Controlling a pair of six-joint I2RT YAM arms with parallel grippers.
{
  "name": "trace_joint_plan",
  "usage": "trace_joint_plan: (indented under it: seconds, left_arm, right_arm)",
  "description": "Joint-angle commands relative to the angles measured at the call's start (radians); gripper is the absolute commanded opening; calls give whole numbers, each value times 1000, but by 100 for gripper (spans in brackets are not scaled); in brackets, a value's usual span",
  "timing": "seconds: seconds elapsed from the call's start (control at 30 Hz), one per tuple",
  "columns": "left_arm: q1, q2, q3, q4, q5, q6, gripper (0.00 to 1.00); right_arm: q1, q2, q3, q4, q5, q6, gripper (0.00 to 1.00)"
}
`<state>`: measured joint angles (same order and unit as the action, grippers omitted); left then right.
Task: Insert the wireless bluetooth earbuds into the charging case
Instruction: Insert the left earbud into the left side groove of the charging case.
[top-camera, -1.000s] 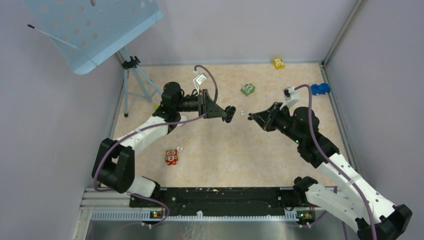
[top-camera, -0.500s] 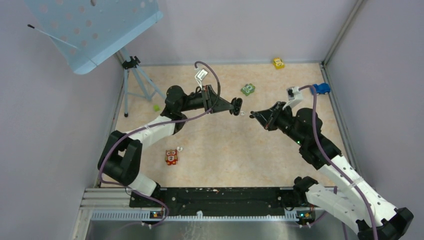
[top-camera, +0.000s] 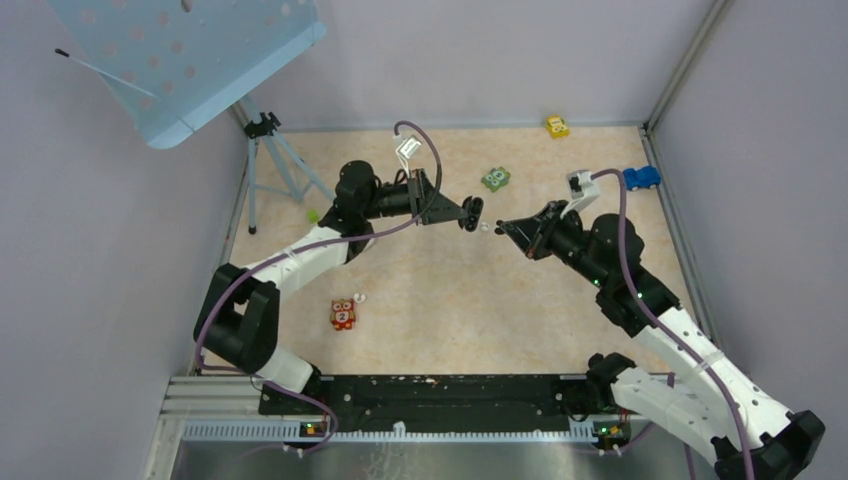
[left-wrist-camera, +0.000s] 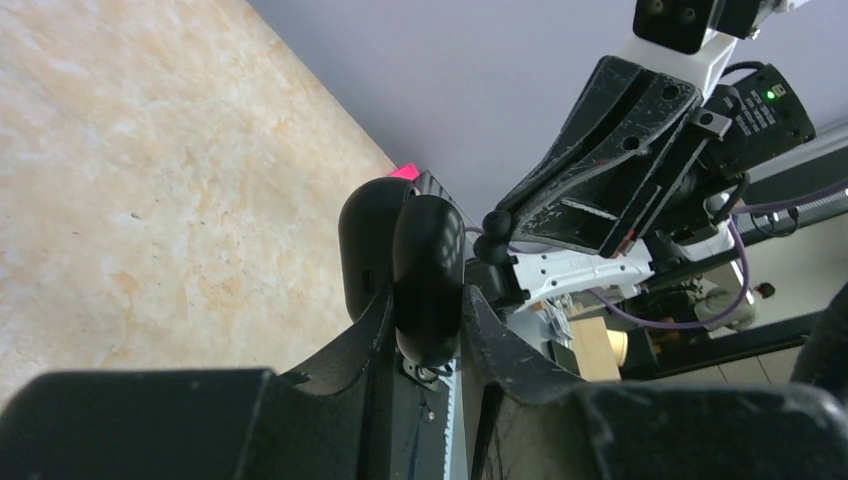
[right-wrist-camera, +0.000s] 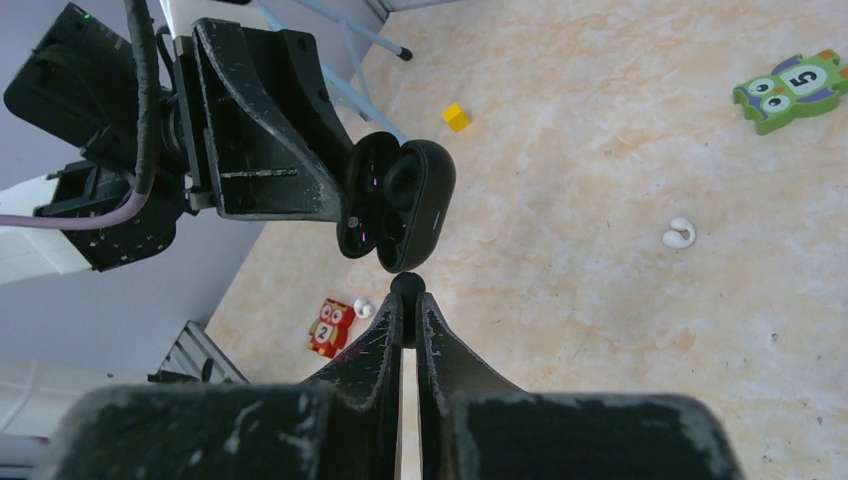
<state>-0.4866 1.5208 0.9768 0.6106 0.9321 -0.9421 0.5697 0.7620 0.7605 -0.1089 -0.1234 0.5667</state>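
Observation:
My left gripper (top-camera: 468, 214) is shut on the black charging case (top-camera: 473, 211), held above the table with its lid open. In the left wrist view the case (left-wrist-camera: 425, 265) sits upright between the fingers (left-wrist-camera: 372, 335). My right gripper (top-camera: 503, 229) is shut on a black earbud (right-wrist-camera: 407, 286), whose tip sits just below the open case (right-wrist-camera: 400, 205), almost touching it. One white earbud (right-wrist-camera: 678, 235) lies on the table under the gap between the grippers. Another white earbud (right-wrist-camera: 365, 308) lies beside the red owl (right-wrist-camera: 327, 326).
A green owl figure (top-camera: 495, 179), a yellow toy (top-camera: 557, 126) and a blue car (top-camera: 640, 178) lie toward the back. A tripod (top-camera: 270, 150) and a small yellow cube (top-camera: 313, 215) stand at the left. The yellow cube (right-wrist-camera: 456, 118) shows in the right wrist view.
My left arm has carried the case rightward and slightly toward the back, closing on the right gripper's tip. The right gripper has hardly shifted. Both grips are unchanged.

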Motion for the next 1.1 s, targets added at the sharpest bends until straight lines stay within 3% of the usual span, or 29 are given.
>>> trace_joint_plan:
  seconds: [0.0, 0.07, 0.2, 0.3, 0.6, 0.83, 0.97, 1.07]
  left_arm:
    - [7, 11, 84, -52, 108, 62, 0]
    - [13, 44, 141, -185, 190, 143, 0]
    - [14, 140, 336, -766, 247, 501, 0]
    - [19, 182, 405, -1008, 252, 675, 0]
    - [37, 218, 422, -1175, 287, 808, 0]
    - [37, 233, 416, -1198, 269, 799, 0]
    - [37, 251, 419, -1206, 269, 764, 0]
    - [39, 269, 413, -1222, 305, 748, 0]
  right_arm:
    - [10, 33, 28, 19, -67, -93, 0]
    - [10, 55, 42, -6, -104, -141, 0]
    - [11, 80, 50, -38, -170, -213, 0]
    - [30, 93, 68, -88, -227, -289, 0]
    - [99, 18, 72, -199, -157, -500, 0]
    - [172, 29, 101, -257, -29, -627, 0]
    - [258, 106, 172, -325, 32, -682, 0]
    - [393, 151, 202, -340, 160, -765, 0]
